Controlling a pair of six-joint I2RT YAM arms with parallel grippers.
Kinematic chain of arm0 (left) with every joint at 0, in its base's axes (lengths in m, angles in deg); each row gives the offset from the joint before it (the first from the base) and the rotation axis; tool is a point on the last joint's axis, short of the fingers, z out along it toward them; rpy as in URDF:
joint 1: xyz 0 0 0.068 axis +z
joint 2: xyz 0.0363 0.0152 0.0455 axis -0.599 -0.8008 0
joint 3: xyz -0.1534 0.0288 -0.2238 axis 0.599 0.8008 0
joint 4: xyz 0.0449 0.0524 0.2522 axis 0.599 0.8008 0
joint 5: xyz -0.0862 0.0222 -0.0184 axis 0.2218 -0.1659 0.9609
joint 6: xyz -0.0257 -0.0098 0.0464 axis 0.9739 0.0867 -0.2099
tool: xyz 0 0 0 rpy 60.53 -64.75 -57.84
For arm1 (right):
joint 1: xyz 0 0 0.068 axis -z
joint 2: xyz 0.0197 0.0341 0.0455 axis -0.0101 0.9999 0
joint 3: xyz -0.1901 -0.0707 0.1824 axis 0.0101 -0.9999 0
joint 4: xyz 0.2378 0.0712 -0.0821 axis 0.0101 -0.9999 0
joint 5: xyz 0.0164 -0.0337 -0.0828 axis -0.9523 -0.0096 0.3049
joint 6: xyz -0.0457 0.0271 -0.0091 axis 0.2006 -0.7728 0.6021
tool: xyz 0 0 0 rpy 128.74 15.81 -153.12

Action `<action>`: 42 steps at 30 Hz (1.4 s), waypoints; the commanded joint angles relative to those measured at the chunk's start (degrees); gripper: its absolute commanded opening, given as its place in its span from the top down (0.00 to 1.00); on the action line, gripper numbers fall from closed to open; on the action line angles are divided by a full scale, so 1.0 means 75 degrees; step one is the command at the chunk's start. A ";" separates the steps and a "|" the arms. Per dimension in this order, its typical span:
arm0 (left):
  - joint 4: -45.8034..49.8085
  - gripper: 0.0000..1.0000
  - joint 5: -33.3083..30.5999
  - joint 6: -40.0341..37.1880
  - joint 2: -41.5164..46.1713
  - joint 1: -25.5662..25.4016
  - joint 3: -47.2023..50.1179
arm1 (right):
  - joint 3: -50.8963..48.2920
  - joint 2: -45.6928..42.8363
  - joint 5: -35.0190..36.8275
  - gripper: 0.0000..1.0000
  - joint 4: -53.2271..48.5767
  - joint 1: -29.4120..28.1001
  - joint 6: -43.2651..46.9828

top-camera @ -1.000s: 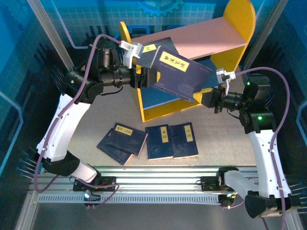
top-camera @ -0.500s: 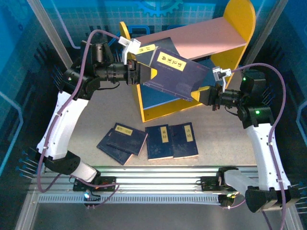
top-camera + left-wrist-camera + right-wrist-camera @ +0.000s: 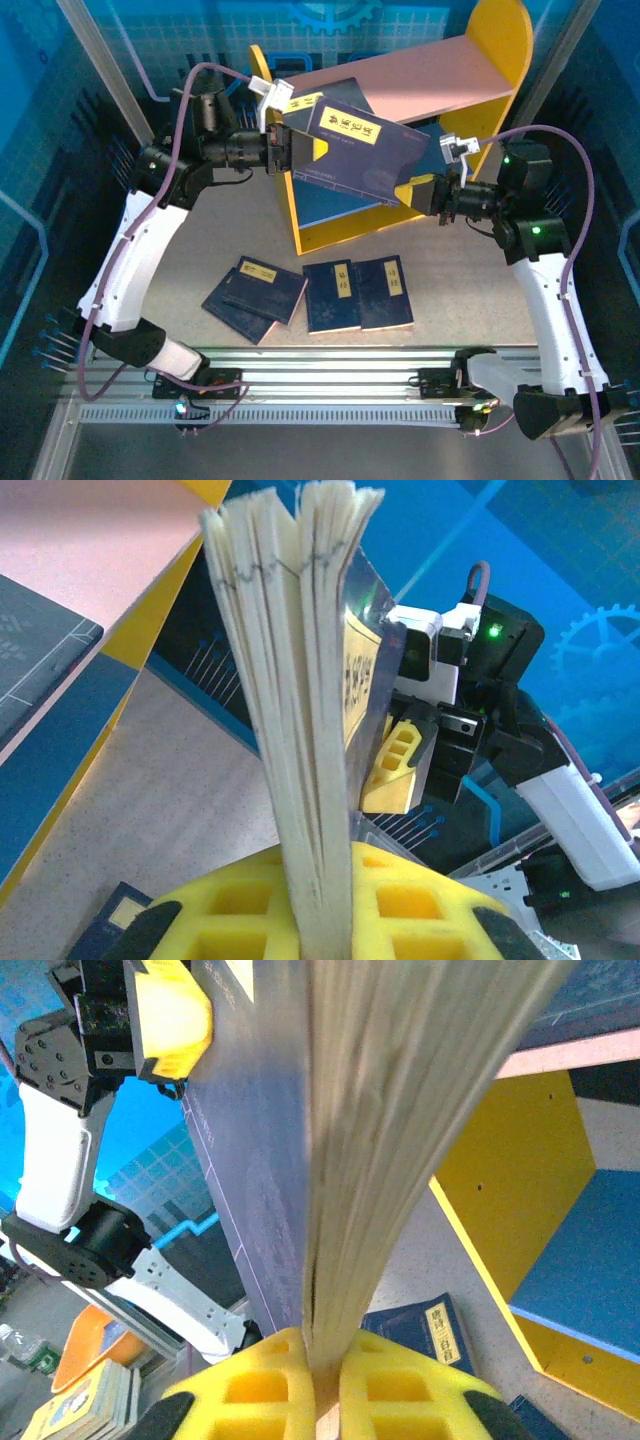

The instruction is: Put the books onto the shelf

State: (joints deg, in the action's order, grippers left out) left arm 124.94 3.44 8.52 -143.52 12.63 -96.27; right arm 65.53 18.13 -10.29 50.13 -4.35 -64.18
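Before the shelf, one navy book aloft.

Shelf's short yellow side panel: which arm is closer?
Left arm. Its jaws clamp the raised book beside that panel; the right arm has its jaws on the book's opposite end, farther away.

1. You see a grey speckled table; it lies under the whole scene.
2. Along the near edge of the table, silver aluminium rails run from left to right.
3. Blue walls with a pale grid of lines stand around the table. On the back wall you can make out a gear drawing.
4. One silver frame post goes up slanted at the back left, and a second post at the back right.
5. In the right wrist view, low on the left, you find an orange thing and just below it a stack of thin printed sheets. Both are too blurred to name.
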 commanded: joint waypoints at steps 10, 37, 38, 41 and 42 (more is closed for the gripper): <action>-0.2427 1.00 -0.2040 0.1715 0.0991 0.0081 0.0765 | -0.0070 -0.0540 0.1665 0.53 0.1534 0.0089 -0.2293; -0.5013 1.00 -0.2277 0.3288 0.1050 0.0134 0.1899 | 0.0088 0.0799 0.1539 0.45 0.5026 0.0007 -0.5459; -0.5013 1.00 -0.2314 0.3286 0.1049 0.0138 0.1920 | 0.0108 0.0850 0.1535 0.45 0.5091 0.0003 -0.5508; -0.5076 1.00 -0.2283 0.3311 0.1015 0.0130 0.1950 | 0.0215 0.0962 0.1573 0.45 0.5176 -0.0023 -0.5563; -0.5057 1.00 -0.2315 0.3291 0.1002 0.0128 0.1943 | 0.0226 0.0991 0.1567 0.45 0.5254 -0.0037 -0.5597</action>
State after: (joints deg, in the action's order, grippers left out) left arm 91.65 -13.20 32.02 -136.29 13.25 -81.89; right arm 65.03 25.06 1.27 85.82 -4.00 -104.53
